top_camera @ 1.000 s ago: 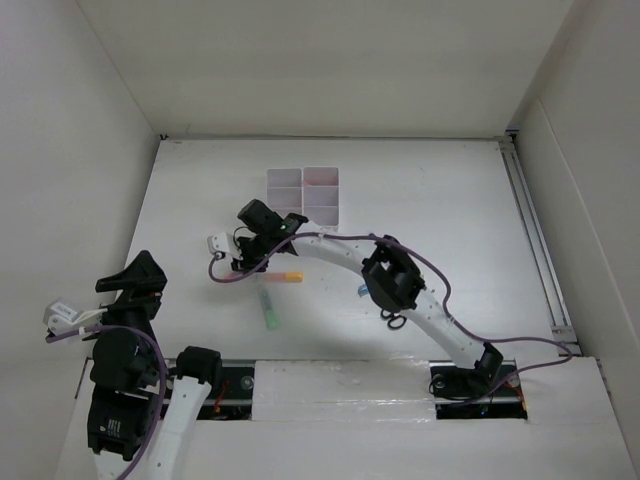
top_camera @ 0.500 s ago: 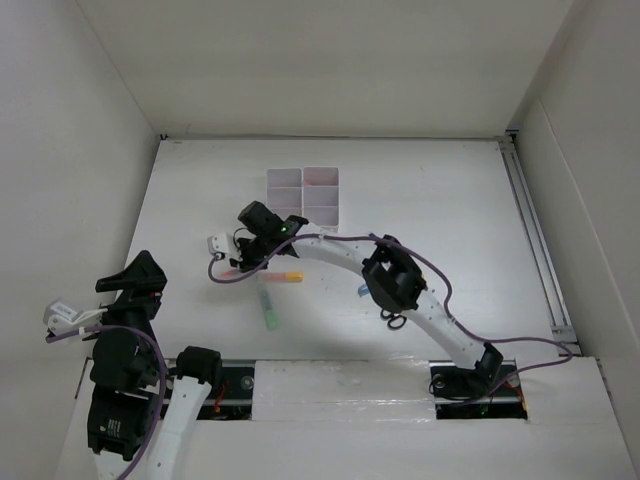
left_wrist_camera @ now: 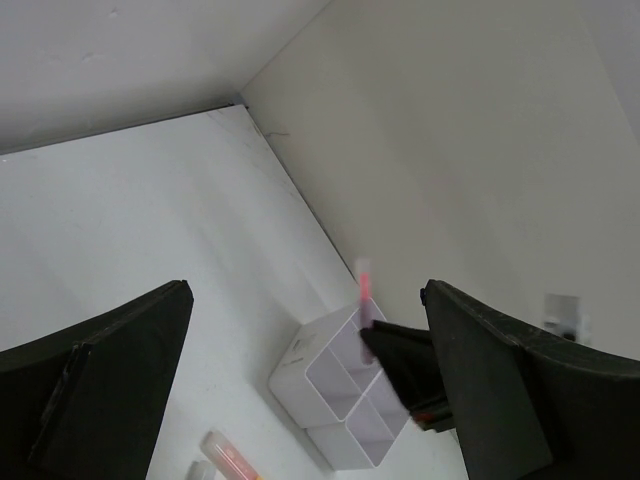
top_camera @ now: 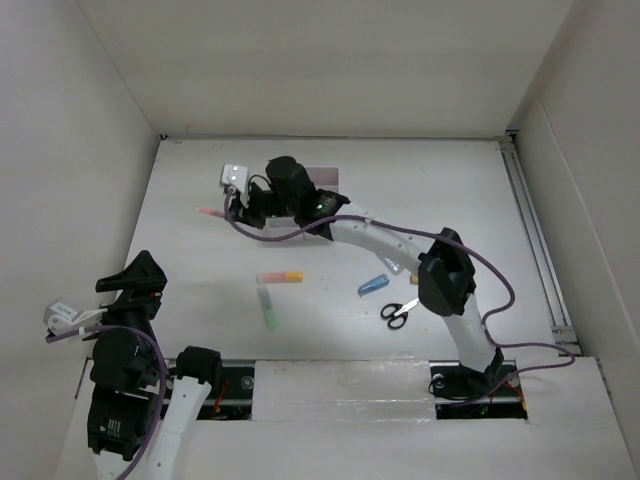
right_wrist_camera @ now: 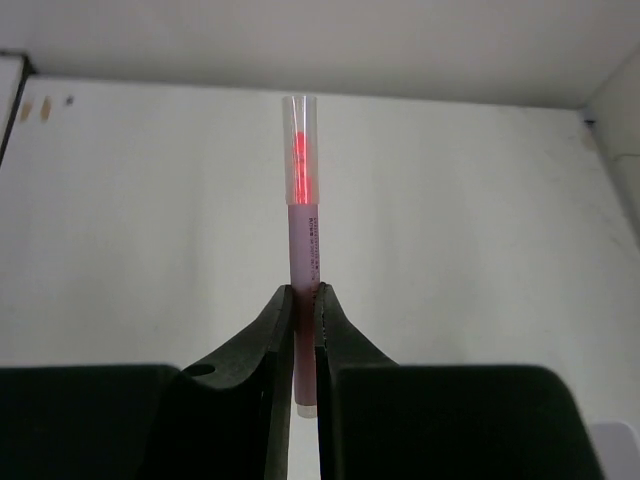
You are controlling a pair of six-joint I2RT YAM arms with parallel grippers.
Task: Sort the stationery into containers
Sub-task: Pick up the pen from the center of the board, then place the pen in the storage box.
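Near edge: left gripper [left_wrist_camera: 305, 330] is seen with its fingers spread wide. Mid-table: scissors [top_camera: 399, 313], green highlighter [top_camera: 268, 308], orange highlighter [top_camera: 280, 277] and blue highlighter [top_camera: 373, 285] are laid flat, apart. Far side: pink pen [right_wrist_camera: 302, 240] is clamped by its lower end in right gripper [right_wrist_camera: 303, 300], beside the white trays [left_wrist_camera: 330, 385].

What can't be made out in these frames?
- Trays: top view, right arm covers most; contents unseen.
- Trays, left wrist view: right gripper hides part; compartments too small to check.
- Pink pen: print unreadable in right wrist view; blurred in left wrist view.
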